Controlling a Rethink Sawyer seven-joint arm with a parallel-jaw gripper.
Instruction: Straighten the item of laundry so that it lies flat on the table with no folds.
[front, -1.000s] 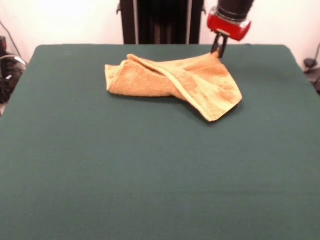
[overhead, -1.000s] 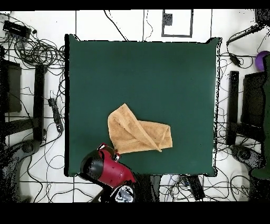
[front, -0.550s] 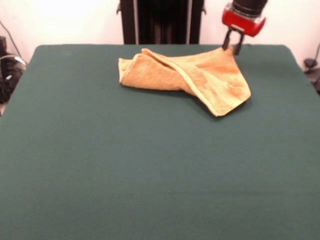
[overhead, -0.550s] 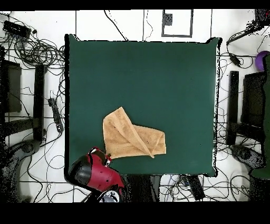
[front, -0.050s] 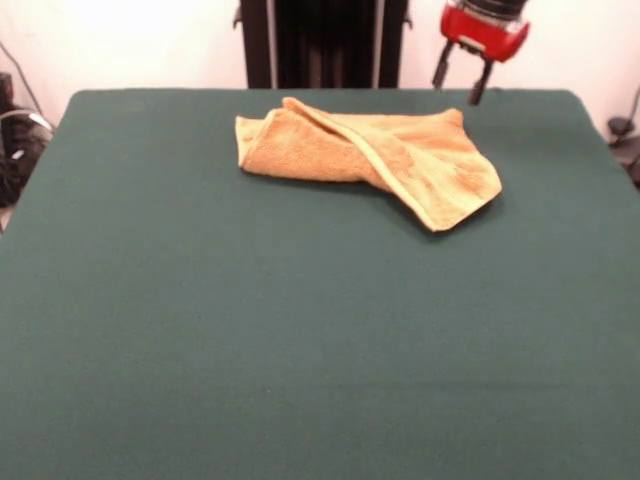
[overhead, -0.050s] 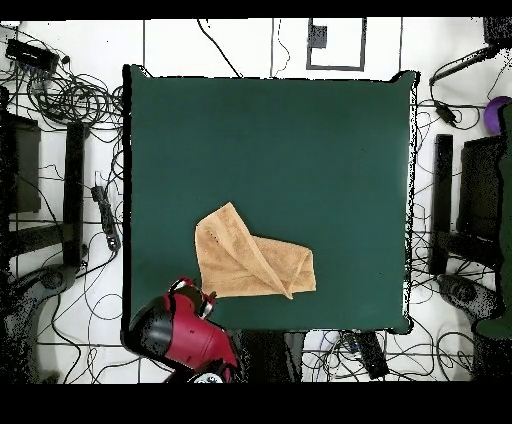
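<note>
Across the dark green table (front, -0.050s: 300, 340), which fills most of the front view, only one object lies on the cloth: the golden-tan terry towel (front, -0.050s: 370, 160), resting near the table edge closest to the robot and well apart from the opposite edge. It is not flat. One flap is folded diagonally over the rest, leaving a raised hemmed ridge that runs through the middle, and the corner farthest from the gripper is rolled under itself. Its long axis runs roughly parallel to that robot-side table edge. Smaller than the towel, the red and black gripper (front, -0.050s: 461, 76) hangs just beyond the towel's nearest corner, lifted clear of the cloth, its two dark fingers (front, -0.050s: 441, 70) spread apart with nothing between them. By my reading, the towel lies away from the gripper toward the table's middle, so a fresh grasp would mean coming back down onto that nearby corner or onto the overlying flap. The front view shows the gap between fingers and cloth and the height of the fold; the overhead view instead shows the towel (overhead, -0.050s: 252, 265) as an irregular, boot-like outline and the red gripper body (overhead, -0.050s: 185, 322) over the table edge, though there its fingers are too small to read.
</note>
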